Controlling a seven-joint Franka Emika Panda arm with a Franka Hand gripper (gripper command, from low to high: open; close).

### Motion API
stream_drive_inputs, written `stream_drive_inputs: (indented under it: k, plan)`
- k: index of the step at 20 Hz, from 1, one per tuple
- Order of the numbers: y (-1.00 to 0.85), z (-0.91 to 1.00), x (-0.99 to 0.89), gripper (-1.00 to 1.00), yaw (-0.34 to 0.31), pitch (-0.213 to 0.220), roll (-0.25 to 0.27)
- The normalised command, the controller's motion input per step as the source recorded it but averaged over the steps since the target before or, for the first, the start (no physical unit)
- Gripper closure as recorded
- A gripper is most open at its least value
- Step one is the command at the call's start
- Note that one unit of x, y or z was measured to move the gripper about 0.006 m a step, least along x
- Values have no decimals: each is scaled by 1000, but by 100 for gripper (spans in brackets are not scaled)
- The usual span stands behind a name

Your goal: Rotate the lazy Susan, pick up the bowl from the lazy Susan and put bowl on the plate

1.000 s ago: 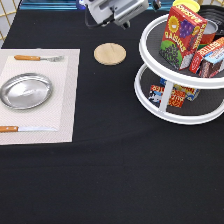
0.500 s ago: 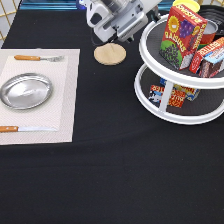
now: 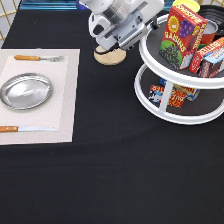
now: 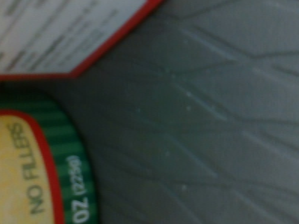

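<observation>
The gripper (image 3: 145, 32) hangs at the lazy Susan (image 3: 175, 112)'s upper tier rim; its finger state cannot be told. No bowl shows on the plate, so reaching seems in hand. The plate (image 3: 25, 91) lies bare, well apart from the lazy Susan.

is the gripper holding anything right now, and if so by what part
It cannot be told. The gripper is at the exterior view's top, by the lazy Susan's upper tier, its fingertips hidden behind the hand. The plate has no bowl on it.
</observation>
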Motion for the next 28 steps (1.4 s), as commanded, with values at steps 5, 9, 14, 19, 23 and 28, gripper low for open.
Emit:
stream_drive_inputs:
  k: [5, 9, 14, 19, 23, 28]
  plan:
    - [49, -125, 0, -100, 1, 0, 83]
    - [-4, -420, 93, -100, 0, -25, 82]
    - [-5, -120, 532, -100, 0, -23, 19]
    - [0, 0, 715, -100, -4, 0, 0]
    - [0, -21, 788, -100, -15, 0, 0]
    - [-4, -22, 795, -100, -4, 0, 2]
